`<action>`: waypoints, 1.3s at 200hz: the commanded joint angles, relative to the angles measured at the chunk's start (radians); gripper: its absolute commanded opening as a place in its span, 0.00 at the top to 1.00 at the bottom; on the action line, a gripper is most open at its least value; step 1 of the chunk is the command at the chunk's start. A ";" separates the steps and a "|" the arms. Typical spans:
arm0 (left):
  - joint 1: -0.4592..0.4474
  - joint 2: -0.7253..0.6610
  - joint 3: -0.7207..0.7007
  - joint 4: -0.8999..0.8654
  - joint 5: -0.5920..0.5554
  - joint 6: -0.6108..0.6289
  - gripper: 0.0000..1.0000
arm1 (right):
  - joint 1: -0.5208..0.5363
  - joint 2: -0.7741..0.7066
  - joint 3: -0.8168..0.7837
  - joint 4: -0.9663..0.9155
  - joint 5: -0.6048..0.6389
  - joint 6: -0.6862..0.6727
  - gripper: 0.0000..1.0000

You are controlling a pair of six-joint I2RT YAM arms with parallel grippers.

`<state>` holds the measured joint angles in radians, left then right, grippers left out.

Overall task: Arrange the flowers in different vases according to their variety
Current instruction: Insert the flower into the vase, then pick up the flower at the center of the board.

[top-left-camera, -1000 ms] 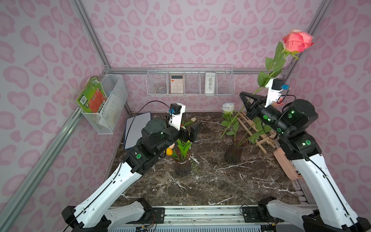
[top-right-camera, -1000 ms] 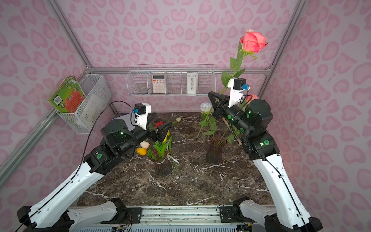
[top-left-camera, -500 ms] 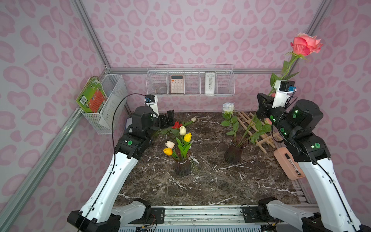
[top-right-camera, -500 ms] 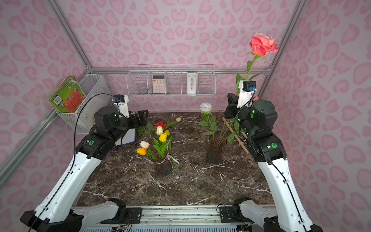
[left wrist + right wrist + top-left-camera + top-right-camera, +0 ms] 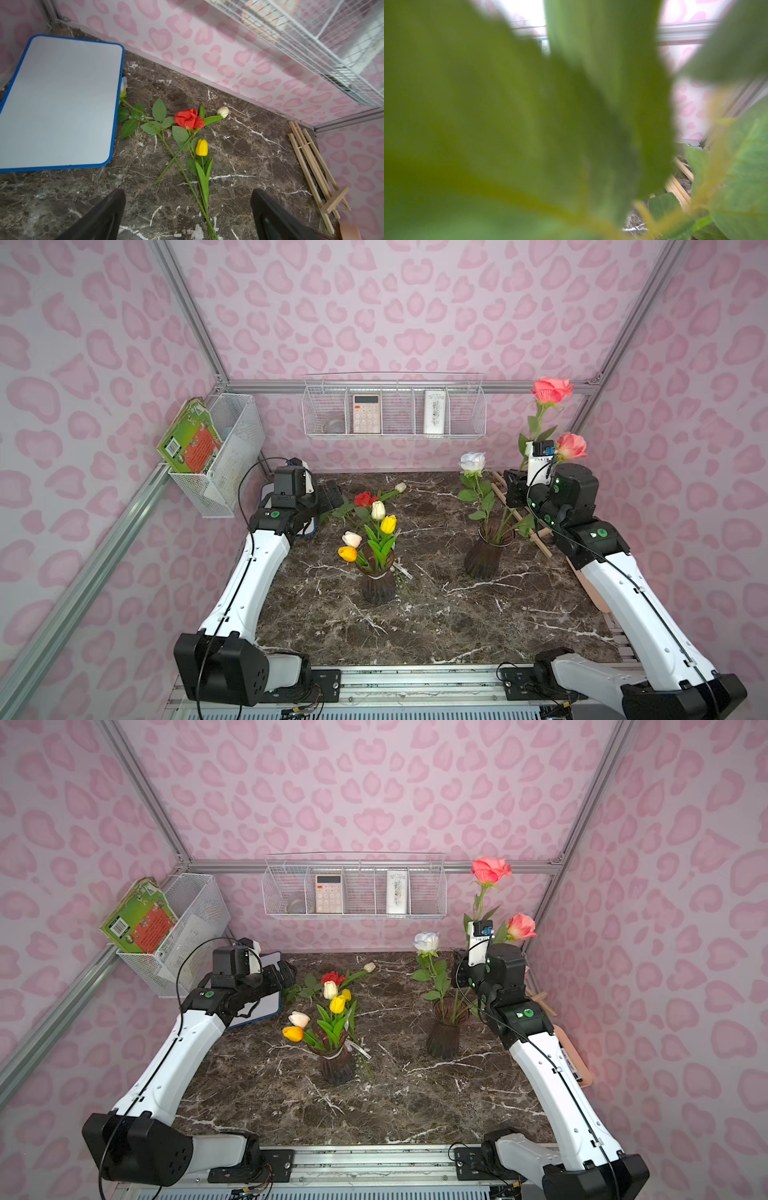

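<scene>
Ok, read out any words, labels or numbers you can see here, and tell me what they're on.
Nothing is legible.
Green book cover: print and barcode too small.
Calculator: key marks blurred.
White card: dark marks, unreadable.

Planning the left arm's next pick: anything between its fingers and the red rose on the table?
Nothing upright. But the yellow tulip lies between the left gripper and the red rose, and a long leafy stem crosses the rose's stem.
</scene>
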<state>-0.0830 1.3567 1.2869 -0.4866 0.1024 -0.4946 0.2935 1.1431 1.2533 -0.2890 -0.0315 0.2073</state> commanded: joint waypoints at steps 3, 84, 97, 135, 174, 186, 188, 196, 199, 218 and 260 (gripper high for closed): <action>0.009 0.048 -0.001 -0.002 0.026 -0.010 0.03 | -0.002 -0.005 0.004 -0.009 -0.009 0.016 0.61; 0.000 0.340 0.114 -0.156 0.111 0.062 0.19 | -0.004 -0.080 0.142 -0.253 -0.011 0.026 0.25; -0.010 0.366 0.108 -0.162 0.099 0.082 0.22 | -0.004 -0.091 0.154 -0.279 -0.033 0.027 0.22; -0.064 0.456 0.135 -0.208 0.049 0.141 0.30 | -0.004 -0.125 0.145 -0.295 -0.129 0.035 0.09; -0.090 0.553 0.184 -0.232 0.006 0.170 0.39 | -0.004 -0.147 0.120 -0.278 -0.233 0.042 0.01; -0.093 0.579 0.204 -0.237 -0.013 0.175 0.41 | -0.004 -0.151 0.120 -0.279 -0.241 0.041 0.01; -0.092 0.583 0.206 -0.237 -0.018 0.177 0.42 | -0.004 -0.150 0.120 -0.281 -0.241 0.041 0.01; -0.093 0.599 0.213 -0.239 -0.025 0.181 0.43 | -0.004 -0.149 0.117 -0.283 -0.244 0.040 0.01; -0.095 0.606 0.215 -0.240 -0.027 0.184 0.44 | -0.004 -0.150 0.117 -0.282 -0.245 0.040 0.01; -0.093 0.646 0.230 -0.240 -0.023 0.192 0.47 | -0.004 -0.156 0.117 -0.278 -0.252 0.040 0.01; -0.097 0.723 0.261 -0.232 0.006 0.207 0.55 | -0.004 -0.163 0.065 -0.261 -0.270 0.052 0.01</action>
<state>-0.1791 2.0502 1.5269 -0.7094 0.0933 -0.3107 0.2886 0.9840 1.3239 -0.5648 -0.2787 0.2474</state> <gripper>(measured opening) 0.472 0.988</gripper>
